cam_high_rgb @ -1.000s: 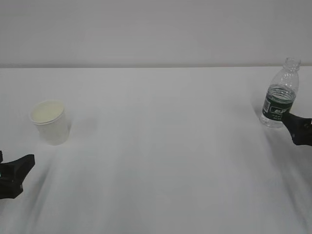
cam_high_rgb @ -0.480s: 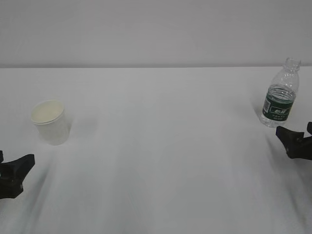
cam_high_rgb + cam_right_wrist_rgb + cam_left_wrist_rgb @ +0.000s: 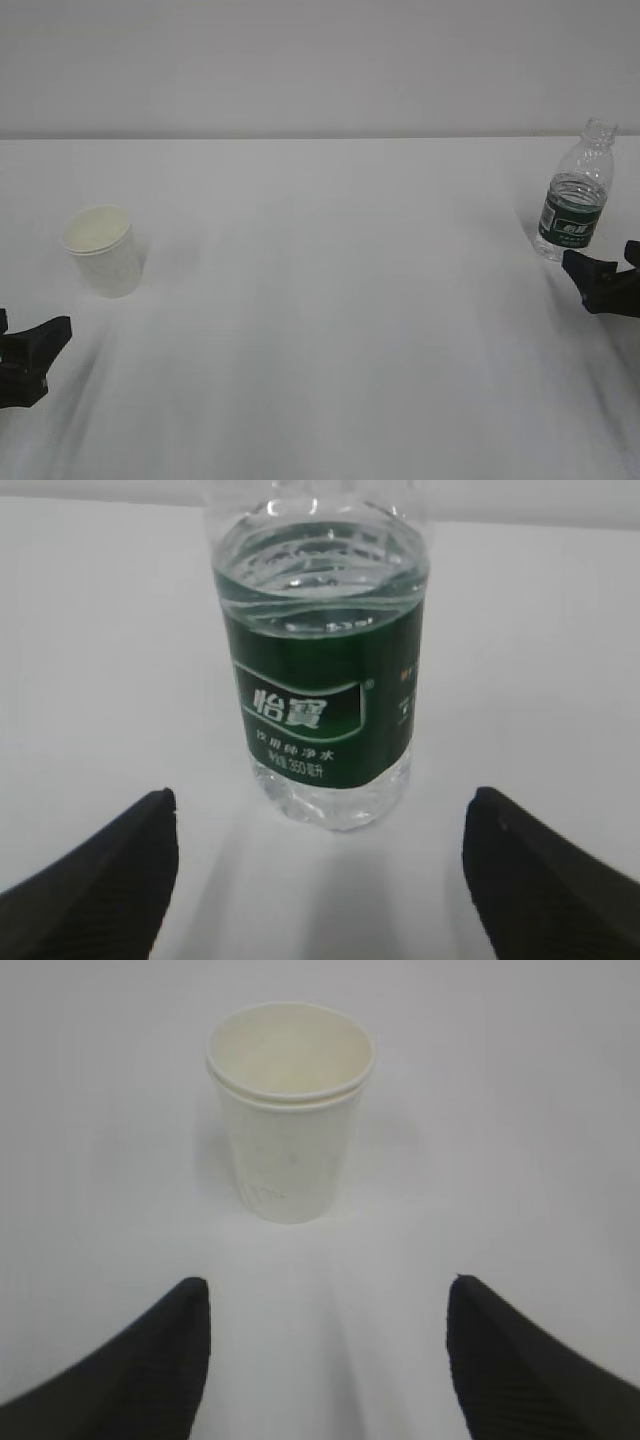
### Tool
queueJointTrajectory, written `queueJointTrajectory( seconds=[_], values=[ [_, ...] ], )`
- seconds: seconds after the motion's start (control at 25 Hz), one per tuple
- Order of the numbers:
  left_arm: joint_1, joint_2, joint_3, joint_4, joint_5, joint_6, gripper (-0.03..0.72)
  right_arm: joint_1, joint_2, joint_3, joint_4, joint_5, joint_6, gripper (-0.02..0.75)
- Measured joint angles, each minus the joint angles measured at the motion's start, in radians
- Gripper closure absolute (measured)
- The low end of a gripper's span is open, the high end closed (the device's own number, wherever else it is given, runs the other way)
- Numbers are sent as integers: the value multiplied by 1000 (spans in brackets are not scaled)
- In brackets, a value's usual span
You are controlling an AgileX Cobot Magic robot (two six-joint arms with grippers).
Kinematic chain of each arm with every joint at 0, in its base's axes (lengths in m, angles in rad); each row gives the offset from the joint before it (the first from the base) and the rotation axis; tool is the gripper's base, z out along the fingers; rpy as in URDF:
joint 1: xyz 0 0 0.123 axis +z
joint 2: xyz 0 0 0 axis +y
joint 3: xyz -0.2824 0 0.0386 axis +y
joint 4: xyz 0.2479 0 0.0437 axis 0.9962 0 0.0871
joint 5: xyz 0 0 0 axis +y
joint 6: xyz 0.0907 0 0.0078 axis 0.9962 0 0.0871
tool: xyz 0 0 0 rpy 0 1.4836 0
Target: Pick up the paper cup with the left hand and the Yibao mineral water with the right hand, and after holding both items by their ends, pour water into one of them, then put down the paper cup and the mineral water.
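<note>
left hand [image 3: 325, 1360]: 2 matte black fingers, finely ribbed, tapering to blunt tips
right hand [image 3: 320, 865]: 2 black ribbed fingers, same wedge shape

The left hand [image 3: 25, 360] sits low at the left edge of the exterior view, only its black front end showing, pointed toward the table's middle. In its wrist view the left hand [image 3: 328, 1305] has its two dark ribbed fingertips [image 3: 150, 1365] spread wide apart, nothing between them. The right hand [image 3: 610, 283] enters from the right edge, also low, its black tips aimed leftward. In its own wrist view the right hand [image 3: 320, 825] stands spread very wide, both fingertips [image 3: 540, 865] out at the frame's lower corners, gripping nothing
</note>
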Motion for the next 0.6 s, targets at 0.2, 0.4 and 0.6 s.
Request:
queueJointTrajectory(
  seconds=[0.2,0.4,0.6],
  values=[
    [0,0,0,2,0,0,165,0,0,-21,-13,-4,0,59],
    [0,0,0,2,0,0,166,0,0,-36,-26,-7,0,64],
    [0,0,0,2,0,0,167,0,2,-59,-35,-7,0,69]
  ],
)
